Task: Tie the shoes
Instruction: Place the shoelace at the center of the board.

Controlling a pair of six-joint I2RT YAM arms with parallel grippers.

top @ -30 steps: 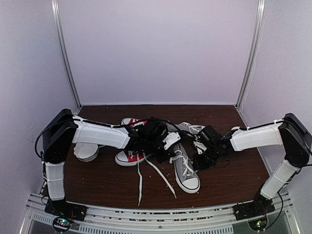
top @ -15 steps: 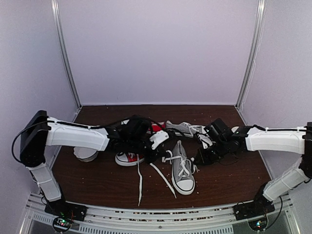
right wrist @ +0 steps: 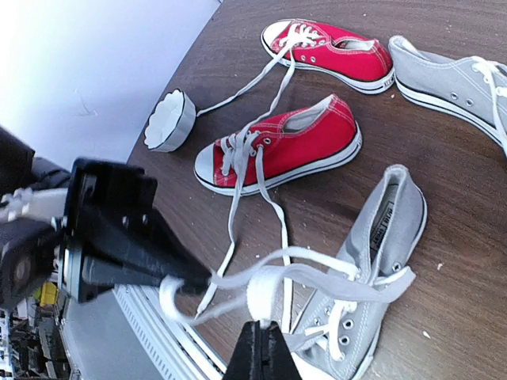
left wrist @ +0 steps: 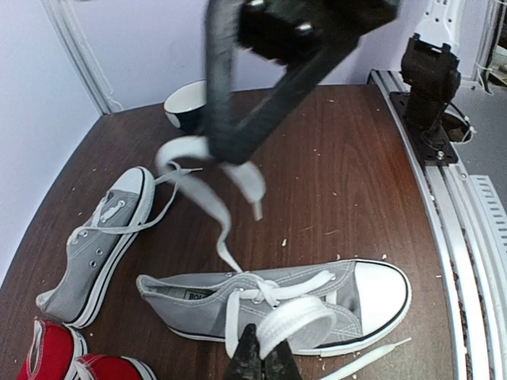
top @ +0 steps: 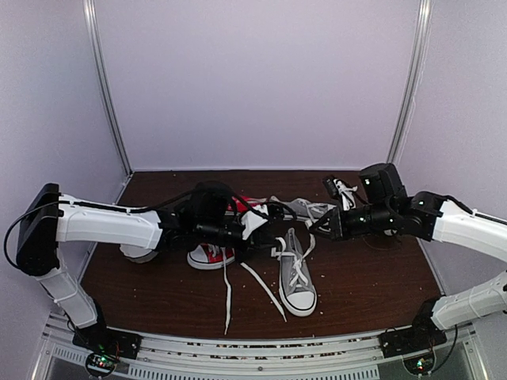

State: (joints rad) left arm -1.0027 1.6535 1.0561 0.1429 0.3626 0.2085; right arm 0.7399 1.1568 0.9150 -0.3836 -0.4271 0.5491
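Grey canvas sneaker lies on the brown desk just below and between the two sets of jaws, with its toe toward the arm bases. The left jaws are clenched on a loop of its white lace; the right jaws are clenched on another loop. The second grey sneaker lies beyond the jaws, and the red sneakers lie beside the left jaws
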